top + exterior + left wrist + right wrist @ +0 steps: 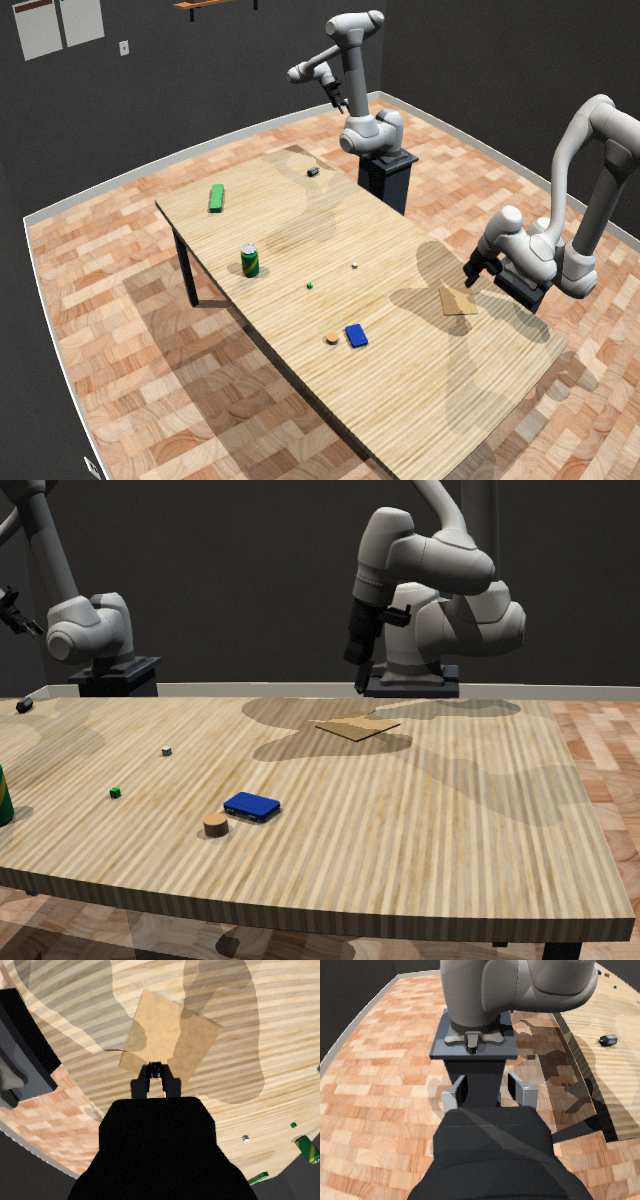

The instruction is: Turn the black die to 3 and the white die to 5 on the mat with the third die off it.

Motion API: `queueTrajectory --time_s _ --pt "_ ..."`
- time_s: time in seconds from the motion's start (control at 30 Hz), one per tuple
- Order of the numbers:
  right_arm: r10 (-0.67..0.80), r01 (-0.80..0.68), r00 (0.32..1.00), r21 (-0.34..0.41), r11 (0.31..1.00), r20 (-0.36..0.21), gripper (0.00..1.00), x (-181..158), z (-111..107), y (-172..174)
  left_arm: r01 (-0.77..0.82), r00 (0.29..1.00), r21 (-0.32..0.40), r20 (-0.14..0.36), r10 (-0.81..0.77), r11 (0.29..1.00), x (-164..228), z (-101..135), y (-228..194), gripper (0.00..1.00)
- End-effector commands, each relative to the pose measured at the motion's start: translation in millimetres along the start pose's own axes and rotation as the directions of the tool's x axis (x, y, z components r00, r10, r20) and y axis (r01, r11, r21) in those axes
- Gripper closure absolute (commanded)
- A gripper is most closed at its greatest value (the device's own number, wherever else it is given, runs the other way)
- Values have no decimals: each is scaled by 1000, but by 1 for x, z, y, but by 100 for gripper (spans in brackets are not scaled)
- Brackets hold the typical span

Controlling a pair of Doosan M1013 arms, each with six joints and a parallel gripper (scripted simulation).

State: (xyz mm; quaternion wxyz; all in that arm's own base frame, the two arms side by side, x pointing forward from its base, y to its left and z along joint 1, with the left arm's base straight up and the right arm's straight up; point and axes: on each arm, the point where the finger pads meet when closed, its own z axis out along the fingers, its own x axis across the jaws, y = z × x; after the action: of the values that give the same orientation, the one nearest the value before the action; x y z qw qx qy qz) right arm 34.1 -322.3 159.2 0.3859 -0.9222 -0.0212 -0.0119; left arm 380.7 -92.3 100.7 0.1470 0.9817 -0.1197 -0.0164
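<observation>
"Where's the left gripper [469,283] [360,688] [155,1072]?"
"Right of the top view, above the tan mat [459,305] [356,729] [159,1022], clamped on the black die [156,1071]."
"And the right gripper [343,108] [36,629] [487,1082]?"
"Upper middle, fingers wide apart."
"The other dice?"
"White die [354,265] [166,751] [245,1138] near the middle, green die [309,285] [115,792] [293,1125] lower left of it, both off the mat."
</observation>
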Motion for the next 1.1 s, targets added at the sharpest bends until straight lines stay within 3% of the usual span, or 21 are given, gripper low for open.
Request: queueTrajectory --time_s 0.0,0.13,0.4,0.7,0.97,1.07 --pt "-2 2 1000 -7 1000 3 0 -2 0 1 1 1000 35 3 -1 999 -1 0 2 66" --pt "-2 2 1000 -7 1000 3 0 -2 0 1 2 1000 64 6 -2 998 -2 1 2 66" --pt "-2 2 1000 -7 1000 3 0 -2 0 1 1 1000 273 5 -2 962 -2 1 5 66" --pt "-2 2 1000 -7 1000 3 0 -2 0 1 0 1000 306 5 -2 952 -2 1 8 66" --pt "-2 2 1000 -7 1000 3 0 -2 0 1 -1 1000 507 6 -3 862 -2 2 9 66" --pt "-2 2 1000 -7 1000 3 0 -2 0 1 0 1000 523 4 -2 853 -2 2 10 66"
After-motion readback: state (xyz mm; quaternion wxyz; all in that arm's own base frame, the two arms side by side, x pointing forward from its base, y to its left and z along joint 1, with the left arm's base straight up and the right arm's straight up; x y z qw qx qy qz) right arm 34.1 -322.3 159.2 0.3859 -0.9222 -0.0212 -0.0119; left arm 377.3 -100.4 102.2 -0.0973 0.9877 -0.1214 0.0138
